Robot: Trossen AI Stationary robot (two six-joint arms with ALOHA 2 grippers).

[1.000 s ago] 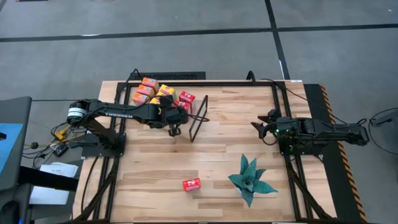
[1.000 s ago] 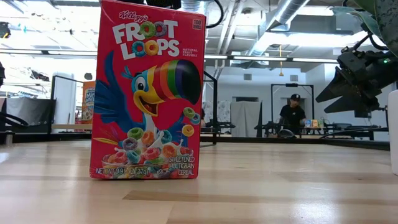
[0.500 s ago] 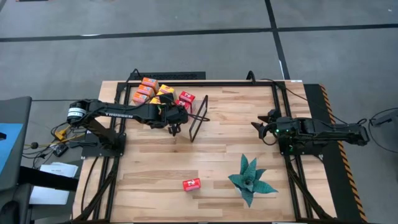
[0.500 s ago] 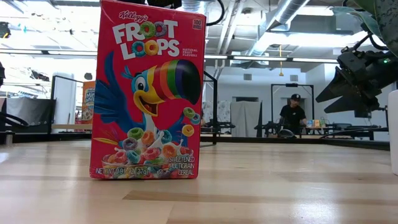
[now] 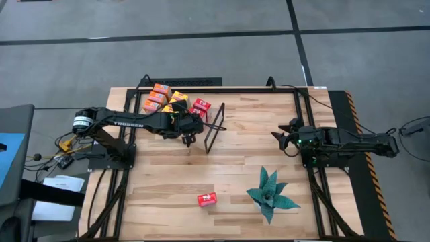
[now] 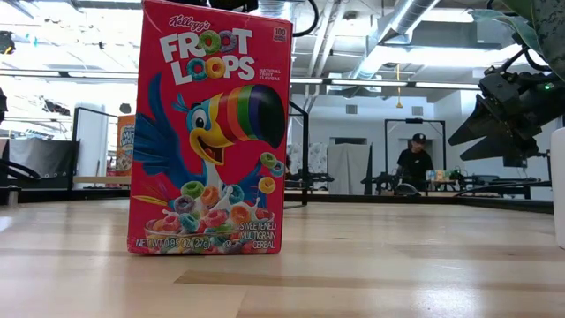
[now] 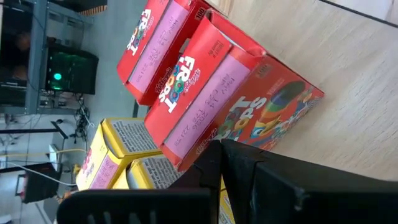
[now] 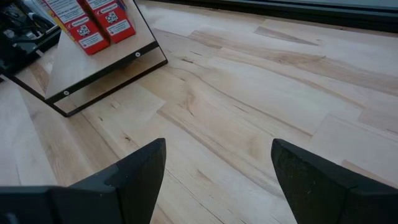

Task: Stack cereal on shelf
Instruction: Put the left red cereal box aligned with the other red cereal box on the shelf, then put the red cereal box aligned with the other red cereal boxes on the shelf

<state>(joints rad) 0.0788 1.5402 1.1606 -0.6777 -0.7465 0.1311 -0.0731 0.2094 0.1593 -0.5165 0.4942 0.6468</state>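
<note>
Several small cereal boxes, orange, yellow [image 5: 176, 98] and red [image 5: 201, 105], lie clustered at the table's far left beside the shelf's black frame [image 5: 215, 126]. My left gripper [image 5: 189, 138] is shut, raised beside this cluster. In its wrist view the tips [image 7: 221, 149] are at the long edge of a red Froot Loops box [image 7: 249, 106] standing upright, with yellow boxes [image 7: 118, 146] behind it. One red box [image 5: 207, 199] stands upright alone near the near edge, large in the low view [image 6: 207, 132]. My right gripper [image 5: 282, 138] hovers open at the right. My left gripper has its shut fingertips [image 7: 214, 155] up near the top of the nearer red box [image 7: 205, 155], which stands upright. The fingers hide the meeting place, so I cannot tell whether they touch it.
A green artificial plant [image 5: 271, 194] stands near the near right. The right wrist view shows the shelf board with its black frame [image 8: 106, 68] and red boxes [image 8: 93, 22] on it. Bare wood [image 5: 255, 134] lies between the arms. A person [image 6: 415, 163] is far behind the table.
</note>
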